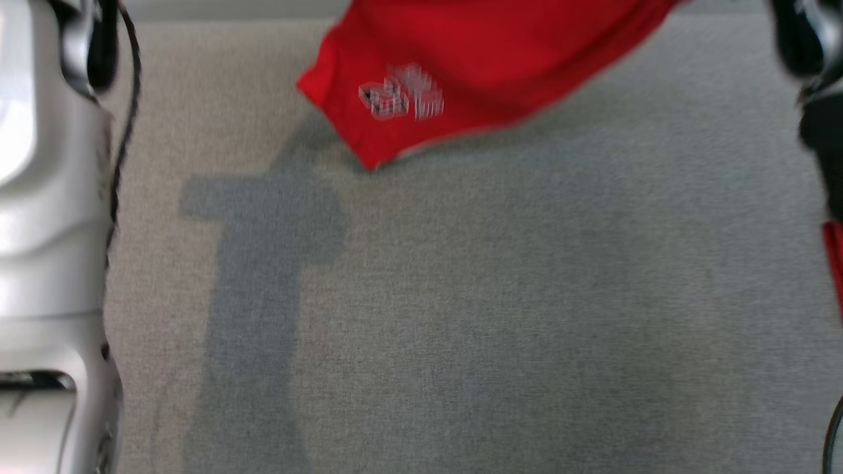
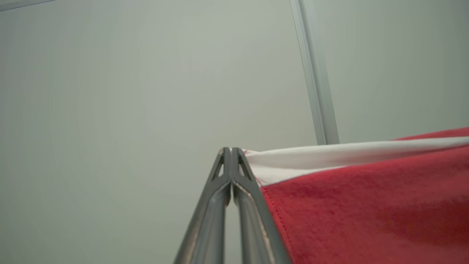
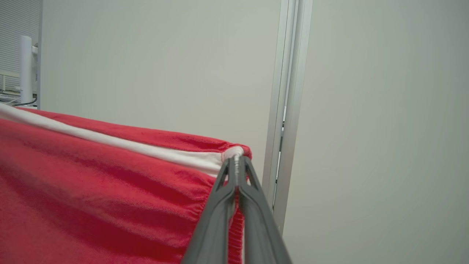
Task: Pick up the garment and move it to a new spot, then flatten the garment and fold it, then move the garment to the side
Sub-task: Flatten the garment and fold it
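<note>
- The garment point(image 1: 474, 72), red with a white printed mark point(image 1: 402, 99), was seen hanging at the top of the head view, over the far part of the grey table point(image 1: 527, 296).
- Whether its lowest corner touched the table could not be told.
- The left gripper point(image 2: 231, 151) was closed tight, fingers pressed together, with the end of the garment's white band point(image 2: 329, 154) pinched at the tips.
- The right gripper point(image 3: 236, 161) was likewise closed, and the gathered white edge was clamped between its tips.
- The band was drawn taut away from each gripper, before a pale wall point(image 2: 110, 91) and a metal post point(image 3: 289, 91).
- A pale forearm point(image 1: 46, 230) was seen along the left edge of the head view.
</note>
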Robot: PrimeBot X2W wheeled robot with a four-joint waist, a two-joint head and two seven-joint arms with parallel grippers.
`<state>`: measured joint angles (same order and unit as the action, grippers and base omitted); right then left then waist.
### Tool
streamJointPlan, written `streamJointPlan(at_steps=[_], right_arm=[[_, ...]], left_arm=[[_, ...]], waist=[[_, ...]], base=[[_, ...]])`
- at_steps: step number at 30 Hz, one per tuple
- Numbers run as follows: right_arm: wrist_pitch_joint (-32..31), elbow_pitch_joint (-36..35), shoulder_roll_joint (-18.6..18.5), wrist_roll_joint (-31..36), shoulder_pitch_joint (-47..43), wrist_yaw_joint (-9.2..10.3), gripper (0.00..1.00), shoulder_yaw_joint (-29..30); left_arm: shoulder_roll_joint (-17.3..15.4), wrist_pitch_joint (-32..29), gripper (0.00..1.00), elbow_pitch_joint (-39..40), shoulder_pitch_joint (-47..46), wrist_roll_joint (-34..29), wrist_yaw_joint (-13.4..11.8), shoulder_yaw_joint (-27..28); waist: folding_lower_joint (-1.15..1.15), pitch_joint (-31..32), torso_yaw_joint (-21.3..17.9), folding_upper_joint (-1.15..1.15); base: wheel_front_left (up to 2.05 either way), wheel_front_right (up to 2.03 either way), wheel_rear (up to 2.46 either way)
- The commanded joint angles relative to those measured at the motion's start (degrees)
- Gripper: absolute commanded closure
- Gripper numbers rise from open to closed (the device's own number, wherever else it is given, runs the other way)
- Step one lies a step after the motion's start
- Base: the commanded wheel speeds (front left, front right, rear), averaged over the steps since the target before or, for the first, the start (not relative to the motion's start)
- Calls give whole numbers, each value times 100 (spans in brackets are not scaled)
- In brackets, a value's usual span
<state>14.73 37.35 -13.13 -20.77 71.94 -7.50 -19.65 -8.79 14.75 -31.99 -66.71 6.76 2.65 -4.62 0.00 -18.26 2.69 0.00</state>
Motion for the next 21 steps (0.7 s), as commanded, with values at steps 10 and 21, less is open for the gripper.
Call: streamJointPlan(at_steps=[10,21], right_arm=[[48,-624,-95,753,94,2,100,668],[51,-862,-158,-45,-2860,2,100,85]], left_arm=[[67,32,100,601,-388,-175,-83,142],[545,36,100,330,2850,313,45,269]], waist=[[0,-945,478,0],[0,-427,296,0]], base=[[0,0,0],[0,0,0]])
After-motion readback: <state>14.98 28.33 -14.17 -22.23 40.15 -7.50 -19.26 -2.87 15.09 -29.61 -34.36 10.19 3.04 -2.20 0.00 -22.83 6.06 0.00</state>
